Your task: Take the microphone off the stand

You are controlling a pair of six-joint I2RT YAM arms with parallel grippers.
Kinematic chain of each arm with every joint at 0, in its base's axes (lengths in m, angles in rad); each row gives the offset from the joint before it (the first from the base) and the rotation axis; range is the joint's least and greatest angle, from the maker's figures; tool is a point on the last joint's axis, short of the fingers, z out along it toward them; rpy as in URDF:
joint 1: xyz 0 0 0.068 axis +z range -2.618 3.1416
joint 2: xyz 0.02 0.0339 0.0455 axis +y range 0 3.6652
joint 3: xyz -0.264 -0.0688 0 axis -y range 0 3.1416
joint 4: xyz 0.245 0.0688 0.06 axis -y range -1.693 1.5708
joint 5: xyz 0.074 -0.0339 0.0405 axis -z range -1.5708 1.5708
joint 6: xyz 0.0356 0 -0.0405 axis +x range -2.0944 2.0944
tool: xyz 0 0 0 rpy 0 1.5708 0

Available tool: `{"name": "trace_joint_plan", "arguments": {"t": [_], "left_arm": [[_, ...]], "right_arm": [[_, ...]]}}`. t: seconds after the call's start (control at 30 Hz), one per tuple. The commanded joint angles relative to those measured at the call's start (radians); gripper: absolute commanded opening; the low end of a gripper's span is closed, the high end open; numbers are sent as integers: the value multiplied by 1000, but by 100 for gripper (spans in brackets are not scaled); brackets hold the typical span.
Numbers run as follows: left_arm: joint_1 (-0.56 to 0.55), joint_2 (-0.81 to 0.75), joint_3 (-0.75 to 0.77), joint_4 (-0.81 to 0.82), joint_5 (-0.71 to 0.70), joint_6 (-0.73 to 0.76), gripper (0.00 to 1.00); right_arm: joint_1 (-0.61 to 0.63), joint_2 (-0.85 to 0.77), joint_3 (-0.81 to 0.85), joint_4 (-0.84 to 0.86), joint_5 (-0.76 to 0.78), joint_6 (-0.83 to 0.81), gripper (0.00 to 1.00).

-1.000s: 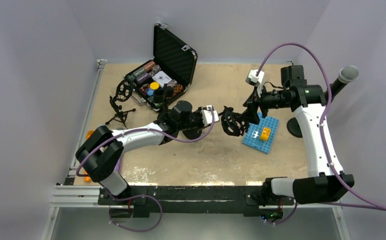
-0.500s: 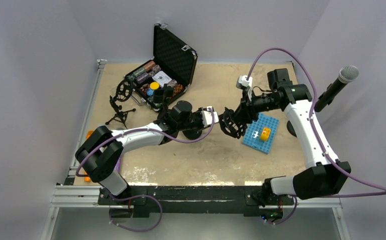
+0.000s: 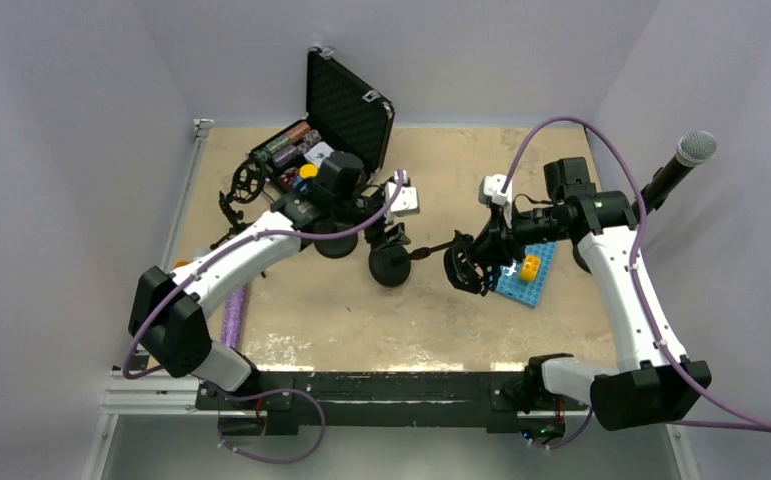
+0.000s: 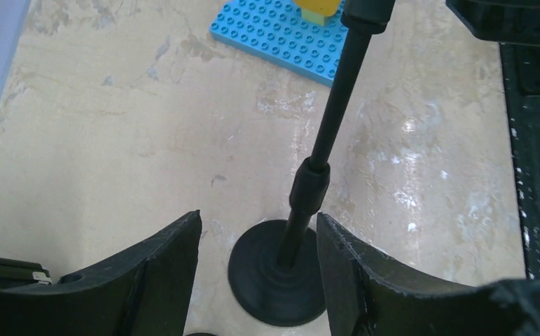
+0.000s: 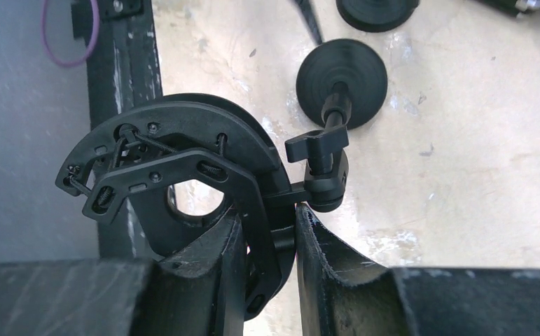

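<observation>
The microphone (image 3: 683,163), black with a silver grille, stands tilted at the far right edge, behind my right arm and away from both grippers. A black stand has a round base (image 3: 391,266) (image 4: 277,280) (image 5: 342,73) on the table, and its pole (image 4: 331,119) leans right to an empty shock mount (image 3: 461,268) (image 5: 176,168). My right gripper (image 3: 478,250) (image 5: 270,217) is shut on the mount's ring. My left gripper (image 3: 392,232) (image 4: 258,217) hangs open above the base, touching nothing.
A blue brick plate (image 3: 523,268) (image 4: 288,35) with a yellow brick (image 3: 530,266) lies under the right gripper. An open black case (image 3: 346,105) of small items sits at the back. A tripod with another shock mount (image 3: 242,198) stands at the left.
My left gripper has opened, let go of the stand and drawn back toward the case. My right gripper has closed on the shock mount and dropped a little toward the near side.
</observation>
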Motion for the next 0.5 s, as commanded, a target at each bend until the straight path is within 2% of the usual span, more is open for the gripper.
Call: {"name": "trace_joint_plan", "arguments": {"t": [0.0,0.2,0.37,0.47], "left_arm": [[36,24,115,-339,268,128,64],[14,152,179,-280,357,104,60],[-26,231,223,-263,343,129,59],[-37,256,219,-230,318,131,53]], "right_arm": [[0,-57,-7,-81,-52,-375,8],[8,-90,0,-82,-58,-533,7],[27,-134,-43,-73,-12,-639,7],[37,-167,-71,-32,-9,-627,7]]}}
